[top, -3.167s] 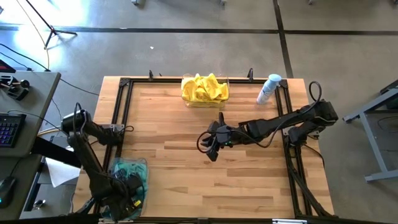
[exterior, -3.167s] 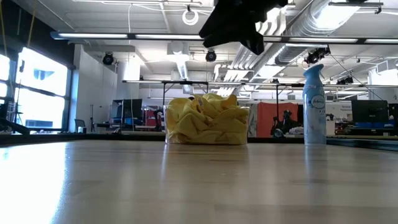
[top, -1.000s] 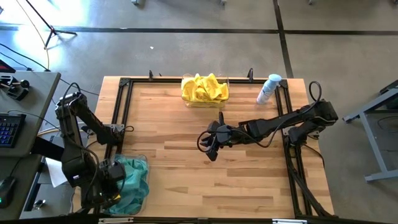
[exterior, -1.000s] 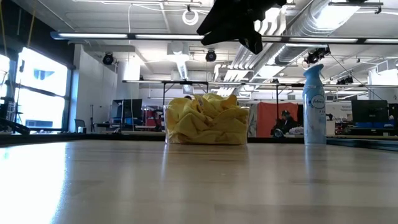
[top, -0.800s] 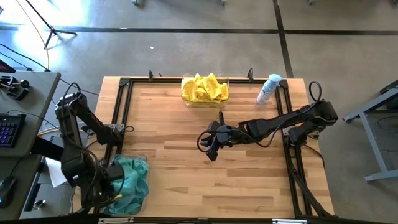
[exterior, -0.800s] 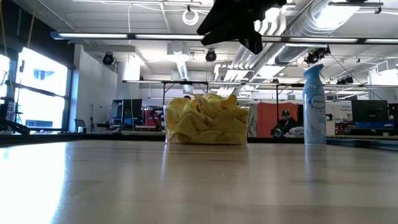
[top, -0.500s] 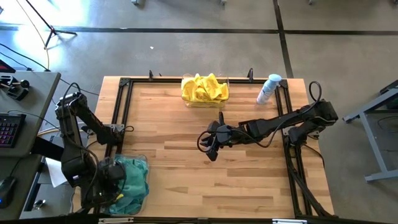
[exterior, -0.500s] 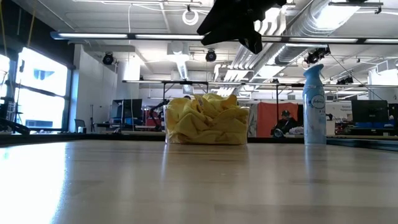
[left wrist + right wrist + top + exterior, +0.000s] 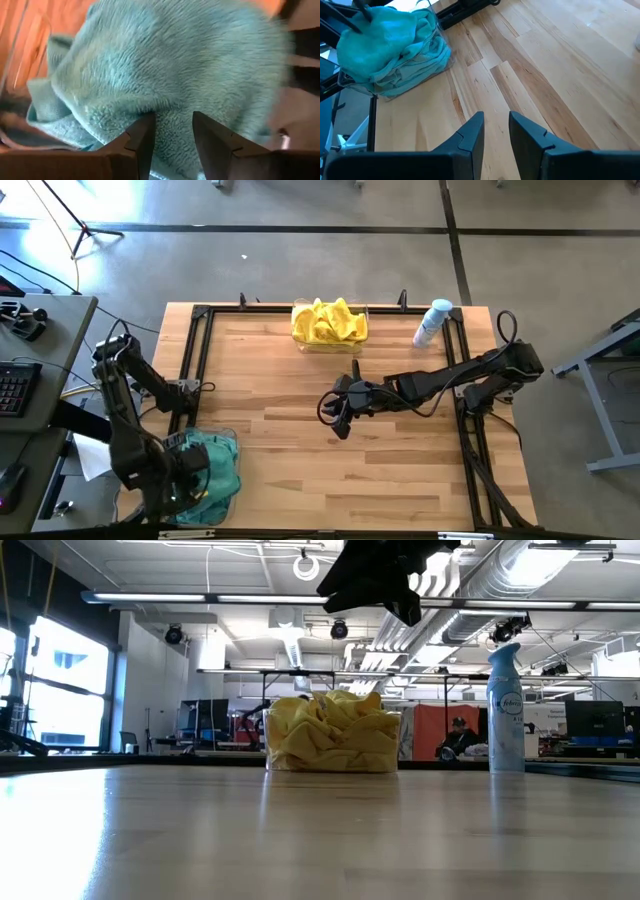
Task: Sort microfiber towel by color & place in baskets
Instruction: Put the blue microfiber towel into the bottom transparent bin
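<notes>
Yellow microfiber towels (image 9: 328, 323) fill a clear basket (image 9: 272, 750) at the table's far edge. Teal towels (image 9: 220, 465) are heaped in a second clear basket (image 9: 445, 56) at the near left corner. My left gripper (image 9: 185, 480) points down onto the top of that heap and is part open above the uppermost teal towel (image 9: 165, 65). My right gripper (image 9: 340, 425) hangs open above the middle of the table with only bare wood showing between its fingers (image 9: 496, 125). In the low view it is the dark shape at the top (image 9: 380, 575). My left gripper holds nothing between its two parted fingers (image 9: 145, 135), coming from above and pointing down. The top teal towel bulges in a mound below the fingers, and its lower part rests on the other teal towels in the basket.
A white-and-blue spray bottle (image 9: 432, 322) stands at the far right, beside the yellow basket. A black metal frame (image 9: 195, 370) runs along the table's edges. The broad middle of the table (image 9: 300, 470) is bare wood.
My left gripper has risen over the teal heap and opened partway. The right arm has kept still.
</notes>
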Robot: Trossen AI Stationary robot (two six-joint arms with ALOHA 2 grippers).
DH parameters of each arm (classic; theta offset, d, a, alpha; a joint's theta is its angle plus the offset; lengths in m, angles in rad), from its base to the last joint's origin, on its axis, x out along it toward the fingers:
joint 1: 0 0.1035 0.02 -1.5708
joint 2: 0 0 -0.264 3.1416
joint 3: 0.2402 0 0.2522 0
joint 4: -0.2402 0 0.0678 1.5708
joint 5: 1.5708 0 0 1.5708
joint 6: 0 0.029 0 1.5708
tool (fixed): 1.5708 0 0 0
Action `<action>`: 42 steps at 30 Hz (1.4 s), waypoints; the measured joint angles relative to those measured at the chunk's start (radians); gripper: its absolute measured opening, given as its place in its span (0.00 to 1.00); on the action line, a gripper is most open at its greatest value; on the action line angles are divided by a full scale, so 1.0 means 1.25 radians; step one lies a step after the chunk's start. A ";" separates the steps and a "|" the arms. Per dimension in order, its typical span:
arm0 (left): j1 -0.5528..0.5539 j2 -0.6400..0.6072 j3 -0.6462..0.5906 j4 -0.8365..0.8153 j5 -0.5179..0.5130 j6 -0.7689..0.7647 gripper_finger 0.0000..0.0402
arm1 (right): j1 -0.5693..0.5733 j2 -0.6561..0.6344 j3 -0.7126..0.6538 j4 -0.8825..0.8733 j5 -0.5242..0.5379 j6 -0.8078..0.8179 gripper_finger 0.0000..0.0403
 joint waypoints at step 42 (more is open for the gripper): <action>0.018 -0.061 -0.055 0.026 -0.133 -0.026 0.30 | -0.016 0.000 0.000 -0.006 0.021 0.000 0.21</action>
